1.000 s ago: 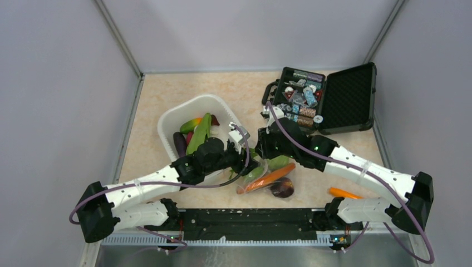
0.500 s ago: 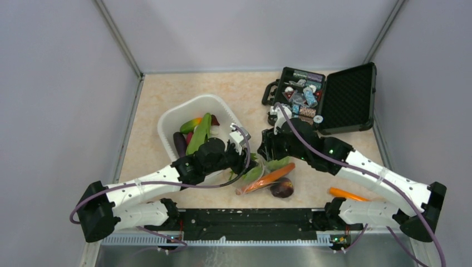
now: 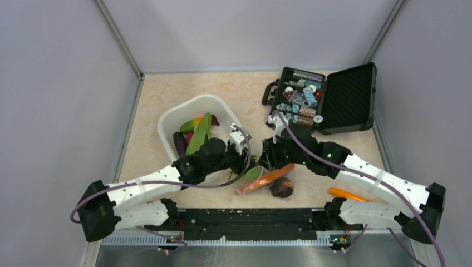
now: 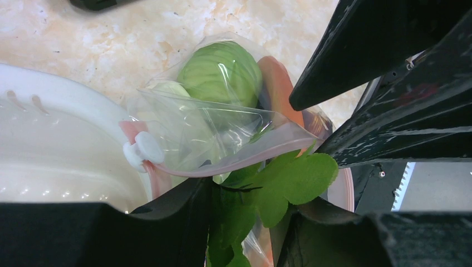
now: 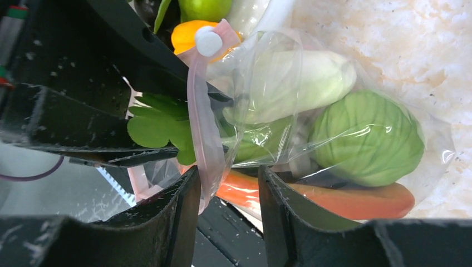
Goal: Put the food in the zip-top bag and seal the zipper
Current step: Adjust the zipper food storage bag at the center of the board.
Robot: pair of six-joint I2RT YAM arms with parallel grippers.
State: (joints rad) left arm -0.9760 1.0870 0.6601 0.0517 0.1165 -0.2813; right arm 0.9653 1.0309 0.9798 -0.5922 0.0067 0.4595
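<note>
Beside the white tub (image 3: 165,118), a green leafy piece (image 4: 295,178) is gripped in the left jaws at the part-filled zip-top bag's (image 4: 195,128) mouth, its unsealed zipper (image 5: 201,128) straddled by the half-open right jaws.

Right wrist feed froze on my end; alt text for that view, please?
A clear bag holds a cabbage, radish and carrot; its pink zipper hangs between the fingers of the right hand. A green leaf sits just outside the mouth.
</note>
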